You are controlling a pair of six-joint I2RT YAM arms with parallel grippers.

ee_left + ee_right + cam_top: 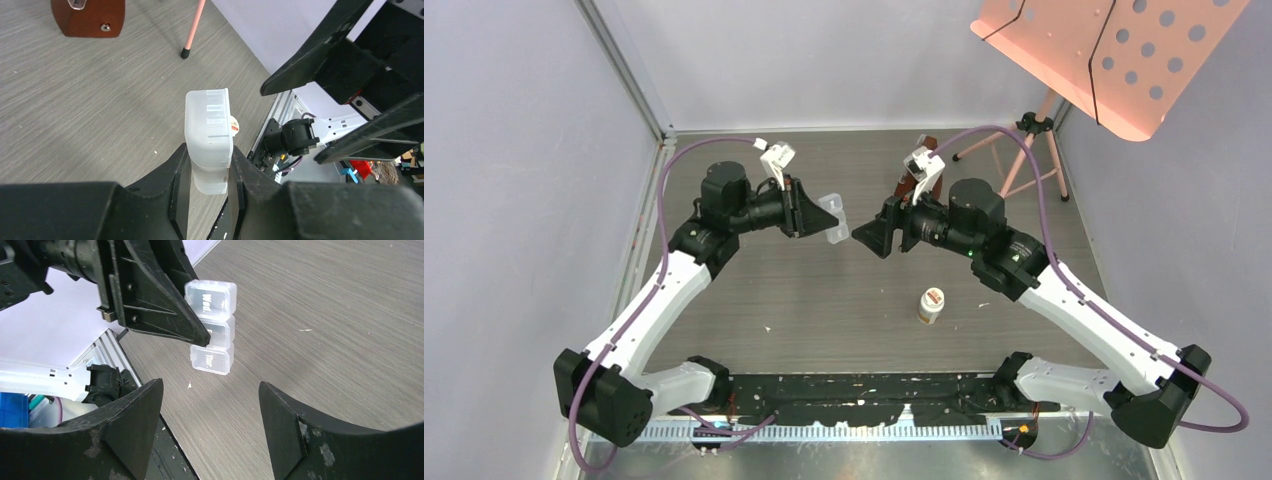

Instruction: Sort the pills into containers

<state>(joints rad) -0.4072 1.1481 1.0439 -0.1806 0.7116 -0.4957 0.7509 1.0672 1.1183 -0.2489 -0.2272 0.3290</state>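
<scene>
**Pill box held up by left gripper, right gripper facing it**

Pill box [835,217]: clear plastic strip with 3 square compartments in a row. Lids look shut. The right wrist view shows "Wed." on 1 end lid and "Thur." on the other. The middle lid is mostly hidden behind a finger. The box is held off the table [824,310], between the 2 arms and over the far middle of the surface.

Left gripper [822,222]: clamped on the strip at its middle compartment, 1 finger across the lid side and the other on the back. Both end compartments stick out past the fingers.

Right gripper [865,238]: fingers spread wide, nothing between them. It points straight at the box from the opposite side, just beside it and not touching.

Pill bottle [932,304]: white with an orange label, upright on the table. It stands on the near side of the right gripper, well apart from the box.

Brown block [90,17]: on the far table, behind the right wrist.

Pink stand [1114,60]: perforated tray on thin legs, far right corner.
</scene>
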